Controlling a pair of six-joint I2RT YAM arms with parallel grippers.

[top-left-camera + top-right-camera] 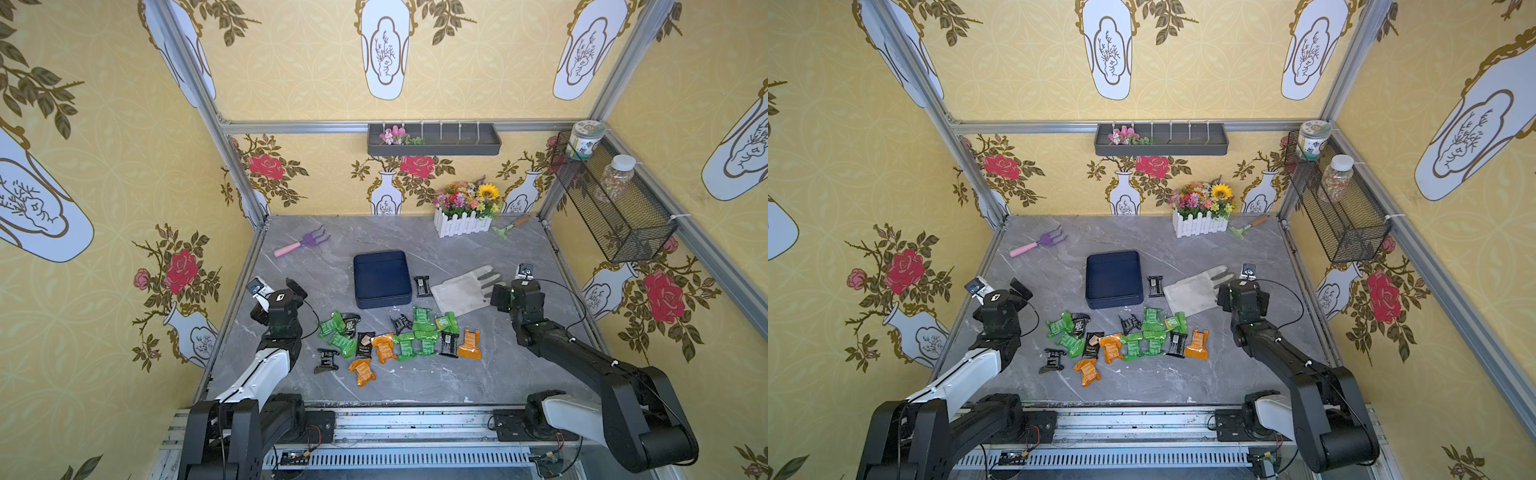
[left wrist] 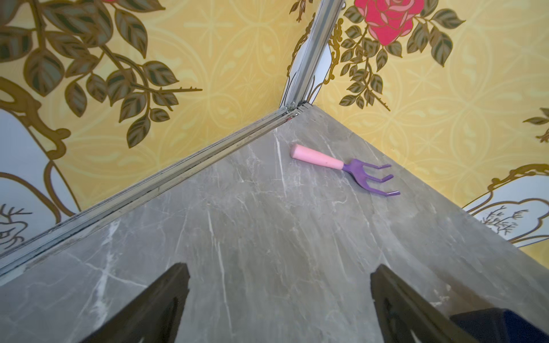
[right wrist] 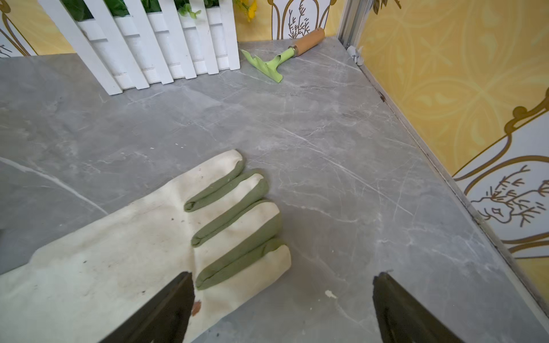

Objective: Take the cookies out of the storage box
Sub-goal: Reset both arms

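**Across the near worktop (image 1: 415, 386) the cookies (image 1: 399, 340) lie out; the storage box (image 1: 381, 279) looks empty**

In both top views the storage box sits mid-worktop, open side up. Its dark floor shows no packet, as far as can be told. The cookies are strewn in a band nearer than the box. One black packet (image 1: 423, 286) lies just beside the box's right wall, its long axis running near to far.

The left tool (image 1: 277, 293) hangs left of the box and a little nearer. The right tool (image 1: 519, 291) hangs to its right, over the fingers of a glove (image 1: 457, 291). Both are apart from the box, and the left one looks slightly closer. The box is close to square, so it favours no approach direction.

In the left wrist view the jaws stand wide with only bare worktop between them. They aim at the far-left corner, where a purple hand fork (image 2: 344, 169) lies. A navy corner at the picture's edge is probably the box, so it lies to the tool's right and not ahead.

In the right wrist view the jaws are spread and empty, one above the glove's fingers; I cannot tell whether it touches them. Ahead are a green rake (image 3: 276, 62) and a white picket planter (image 3: 154, 59). The box is out of view.

The job looks unfinished, so further lifts seem needed. The grey stone-look top is flat and smooth, so foil would likely slide on it. Bare room remains along the near edge.
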